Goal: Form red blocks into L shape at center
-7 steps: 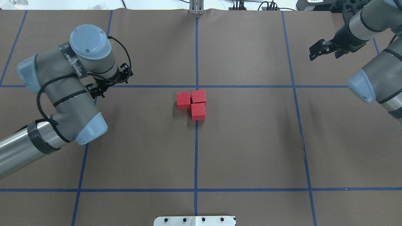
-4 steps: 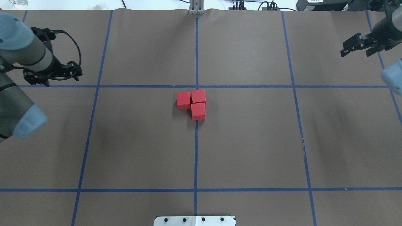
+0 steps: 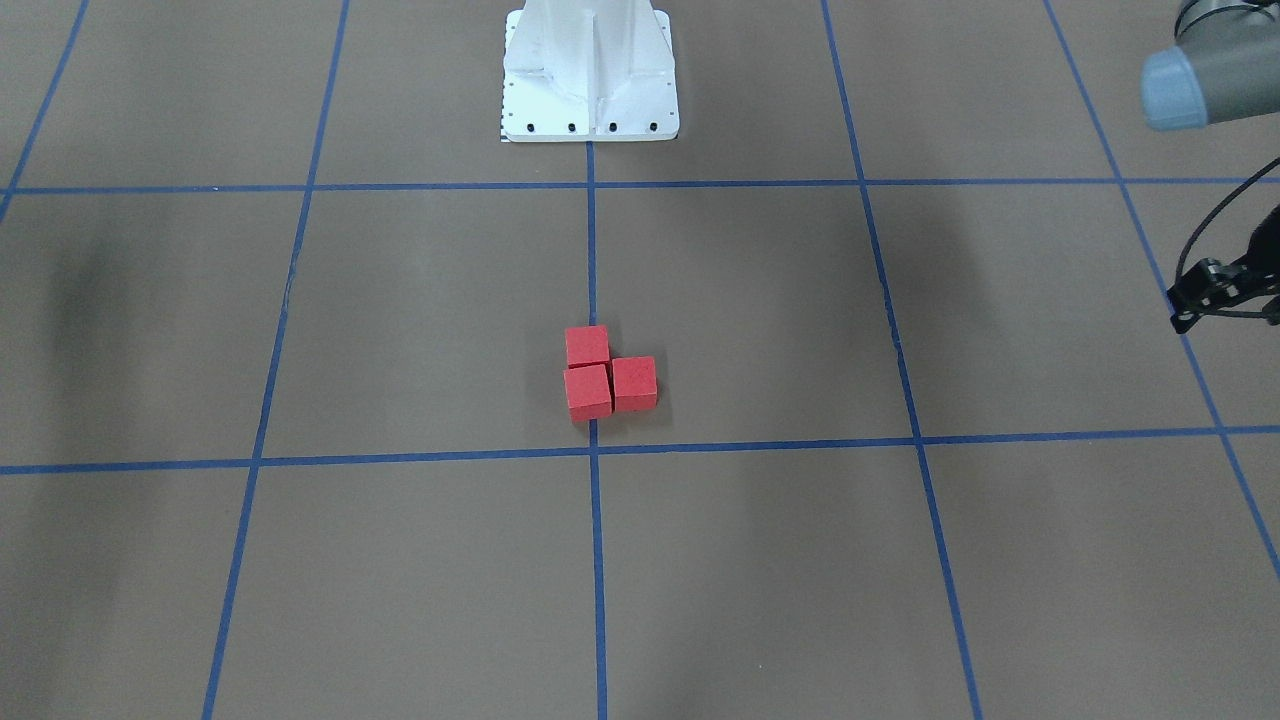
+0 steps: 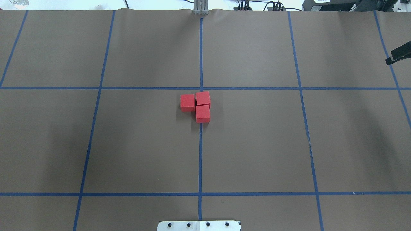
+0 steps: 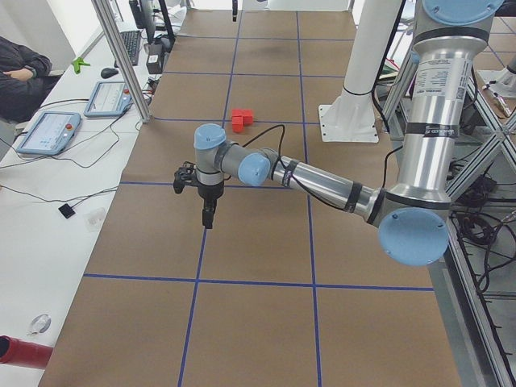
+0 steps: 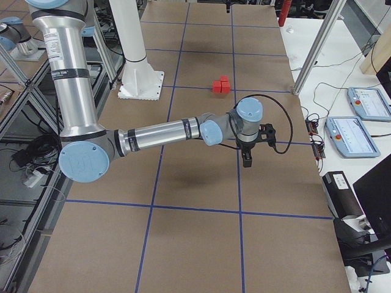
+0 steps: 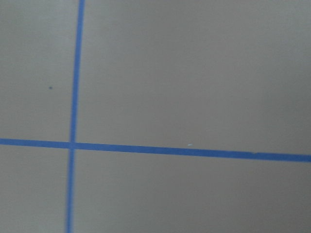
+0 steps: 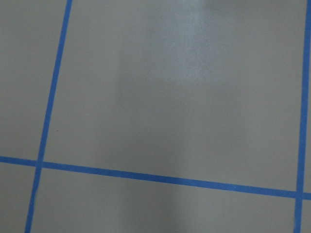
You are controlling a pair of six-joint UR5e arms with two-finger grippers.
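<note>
Overhead: red blocks (image 4: 202,109), wrist views: tape lines (image 7: 146,149)

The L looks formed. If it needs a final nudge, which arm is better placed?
Nearly even; marginally left. The red blocks form an L by the center, and both grippers hang far out to their sides. The L's foot sticks out toward the left gripper, not the right gripper.

Brown paper covers the surface (image 4: 257,144), gridded with blue tape lines (image 4: 200,160); along its far side a white desk (image 5: 24,242) carries two tablets (image 5: 50,131) and a keyboard (image 5: 129,47); aluminium posts (image 5: 121,56) stand at its edge.
</note>
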